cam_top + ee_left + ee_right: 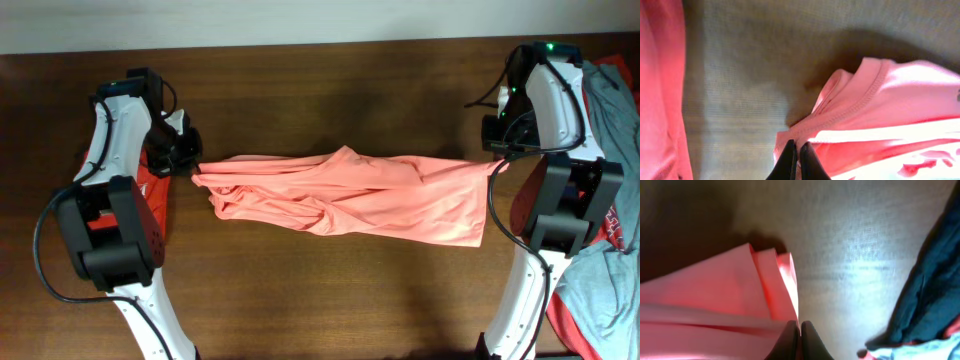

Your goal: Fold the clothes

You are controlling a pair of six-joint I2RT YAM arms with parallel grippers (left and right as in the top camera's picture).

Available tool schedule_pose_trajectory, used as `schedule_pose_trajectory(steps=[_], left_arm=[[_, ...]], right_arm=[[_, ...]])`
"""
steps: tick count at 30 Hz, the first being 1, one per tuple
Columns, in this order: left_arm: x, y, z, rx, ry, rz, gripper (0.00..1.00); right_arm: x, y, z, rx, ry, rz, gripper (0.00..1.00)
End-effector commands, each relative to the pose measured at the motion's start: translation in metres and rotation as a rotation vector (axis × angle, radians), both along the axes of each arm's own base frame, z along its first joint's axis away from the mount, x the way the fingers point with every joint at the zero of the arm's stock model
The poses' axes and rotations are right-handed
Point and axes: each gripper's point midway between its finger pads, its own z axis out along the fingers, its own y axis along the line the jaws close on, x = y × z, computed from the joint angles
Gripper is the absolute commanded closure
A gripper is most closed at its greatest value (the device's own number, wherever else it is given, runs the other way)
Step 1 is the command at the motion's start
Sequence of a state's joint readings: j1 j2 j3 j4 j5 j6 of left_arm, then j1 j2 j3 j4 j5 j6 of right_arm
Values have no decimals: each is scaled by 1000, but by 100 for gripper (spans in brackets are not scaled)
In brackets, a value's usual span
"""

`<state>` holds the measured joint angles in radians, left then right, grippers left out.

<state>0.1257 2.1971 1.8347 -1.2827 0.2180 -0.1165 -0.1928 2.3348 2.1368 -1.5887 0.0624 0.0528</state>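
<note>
Brown table [330, 290] bears salmon shirt [350, 195]; grey shirt [615, 110] beside right arm [562, 95].

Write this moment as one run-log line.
left gripper: shut on pink shirt | right gripper: shut on pink shirt | state: stretched between both

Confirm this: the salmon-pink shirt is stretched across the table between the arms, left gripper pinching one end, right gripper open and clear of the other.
One thing is wrong. The right gripper is not open: the right wrist view shows it shut on the salmon-pink shirt's folded edge. The rest holds: the shirt stretches across the table, left gripper pinching the other end.
</note>
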Motion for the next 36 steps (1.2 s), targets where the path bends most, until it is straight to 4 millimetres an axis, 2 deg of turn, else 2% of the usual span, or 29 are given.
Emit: schedule_pose_trajectory(steps=[1,14,19,21,23,27,28,36], left_arm=[[-2,2,19,-5,-20,10,100],[-30,3,21,12,97,6,98],[-36,10,20,53,124,0,92],[-36,10,20,53,124,0,92],[-36,10,20,52,124,0,92],[-36,10,20,53,124,0,92],[-36,10,20,53,124,0,92],[-36,9,21,48,125,1,92]], right_arm=[[-4,-9,13,-41,2,-1,95],[-32,-6,10,-31,123,5,73],[-38,-4,4,-23,152,5,74],[-37,-1,4,-9,144,2,81],[-33,12,3,82,122,32,82],[-16,68,12,446,-1,147,82],[-15,75,14,492,-18,164,82],[-11,84,8,509,-33,195,80]])
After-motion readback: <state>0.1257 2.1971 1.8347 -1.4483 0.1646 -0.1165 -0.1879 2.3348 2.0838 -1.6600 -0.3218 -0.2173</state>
